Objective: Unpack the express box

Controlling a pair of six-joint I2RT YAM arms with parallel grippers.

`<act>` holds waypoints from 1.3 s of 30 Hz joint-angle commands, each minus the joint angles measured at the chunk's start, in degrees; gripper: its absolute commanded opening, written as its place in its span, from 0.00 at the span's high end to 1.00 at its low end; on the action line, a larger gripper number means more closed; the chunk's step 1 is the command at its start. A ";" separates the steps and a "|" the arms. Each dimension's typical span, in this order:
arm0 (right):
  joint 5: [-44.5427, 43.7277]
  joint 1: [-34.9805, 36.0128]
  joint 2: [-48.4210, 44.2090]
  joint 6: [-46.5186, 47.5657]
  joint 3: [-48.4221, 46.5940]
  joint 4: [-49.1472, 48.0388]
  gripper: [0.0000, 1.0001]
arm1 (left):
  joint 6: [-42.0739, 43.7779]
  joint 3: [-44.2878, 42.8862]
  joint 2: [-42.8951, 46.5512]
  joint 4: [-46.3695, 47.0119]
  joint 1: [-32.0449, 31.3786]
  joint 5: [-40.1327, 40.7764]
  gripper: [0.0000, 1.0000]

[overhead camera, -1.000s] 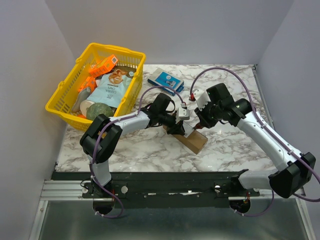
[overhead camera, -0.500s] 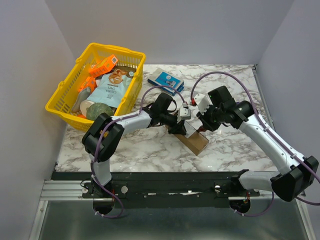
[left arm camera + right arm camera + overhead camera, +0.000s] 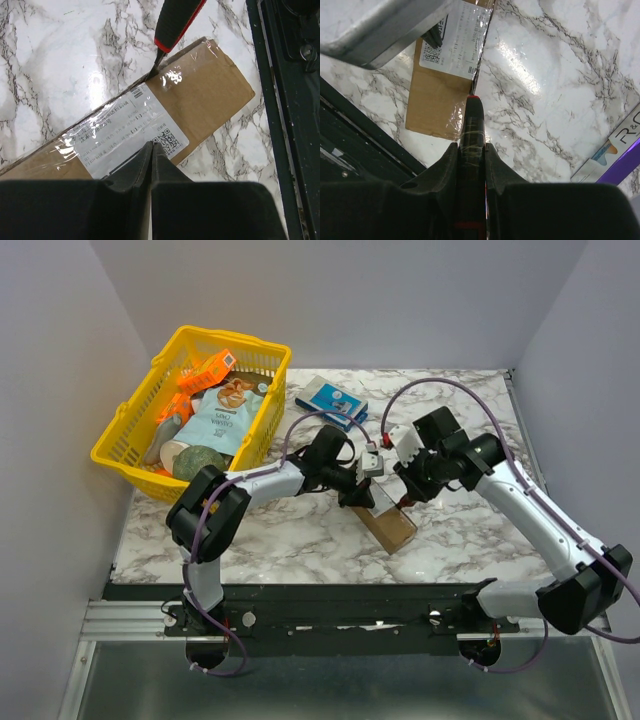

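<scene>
The express box (image 3: 392, 528) lies on the marble table, a brown carton wrapped in clear tape with a white label (image 3: 127, 132) facing up. My left gripper (image 3: 151, 145) is shut with nothing between its fingers, and its tips rest on the label. My right gripper (image 3: 471, 148) is shut on a red-and-black cutter (image 3: 471, 125). The cutter's tip (image 3: 152, 74) touches the box's far long edge beside the label. In the top view the left gripper (image 3: 362, 496) and the right gripper (image 3: 407, 496) meet over the box (image 3: 432, 102).
A yellow basket (image 3: 121, 456) full of packets stands at the back left. A small blue-and-white box (image 3: 332, 400) lies behind the arms, and shows with a purple bar (image 3: 626, 164) in the right wrist view. The table's dark front rail (image 3: 290, 100) runs just past the box's end.
My left gripper's fingers have closed together on top of the box. The box has shifted slightly toward the front edge, and the right gripper with the cutter followed it.
</scene>
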State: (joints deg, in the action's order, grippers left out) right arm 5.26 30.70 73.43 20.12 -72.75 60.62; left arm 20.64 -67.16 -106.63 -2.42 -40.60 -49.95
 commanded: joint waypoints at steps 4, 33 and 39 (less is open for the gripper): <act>-0.16 0.33 9.35 -1.23 -10.12 5.21 1.00 | -5.96 5.37 6.51 4.85 0.52 3.64 0.74; -2.71 1.30 8.75 13.45 -7.14 5.29 1.00 | -10.80 3.26 -4.02 6.28 3.69 4.51 0.90; -4.29 0.59 9.27 8.72 -7.31 7.31 1.00 | -11.59 1.59 -5.87 4.70 3.69 6.36 1.00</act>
State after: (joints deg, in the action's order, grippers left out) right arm 4.14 31.86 82.67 31.79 -80.23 60.58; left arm 8.40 -65.45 -108.38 7.92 -37.91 -49.76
